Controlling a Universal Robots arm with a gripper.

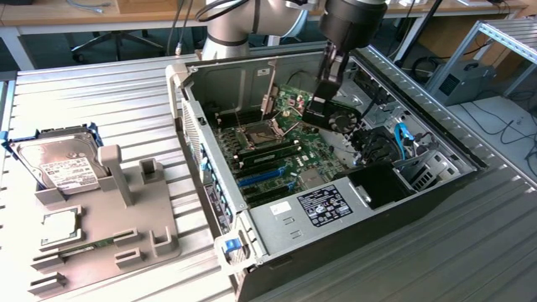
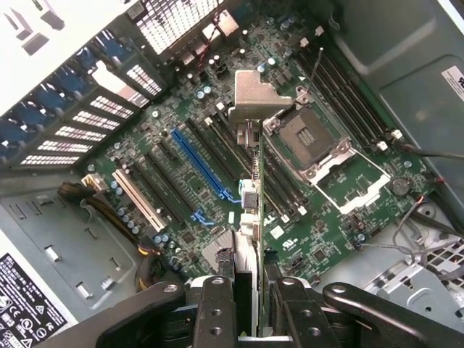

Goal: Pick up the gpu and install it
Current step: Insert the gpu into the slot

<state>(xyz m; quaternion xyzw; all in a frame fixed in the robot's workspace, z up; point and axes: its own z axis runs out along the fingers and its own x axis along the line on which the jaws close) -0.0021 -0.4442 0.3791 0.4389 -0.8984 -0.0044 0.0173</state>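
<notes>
We see the claw (image 1: 324,100) (image 2: 246,293) clamped on the gpu (image 1: 334,117) (image 2: 251,199), fingers (image 2: 216,308) pinching it from both sides, so it's partly closed w/ the card between. The gpu hangs on edge over the motherboard (image 1: 281,151) (image 2: 174,196) inside the open pc case (image 1: 285,229), not seated in any slot. In the wrist view its silver bracket (image 2: 255,94) is at the far end, the card lying between the long blue slot (image 2: 204,165) and the cpu socket (image 2: 319,141). In the exterior view its dark fan shows just below the claw. Well apart, at the exterior view's left, a hard drive (image 1: 60,165) sits by a gray holder (image 1: 126,214) on the table (image 1: 470,251).
</notes>
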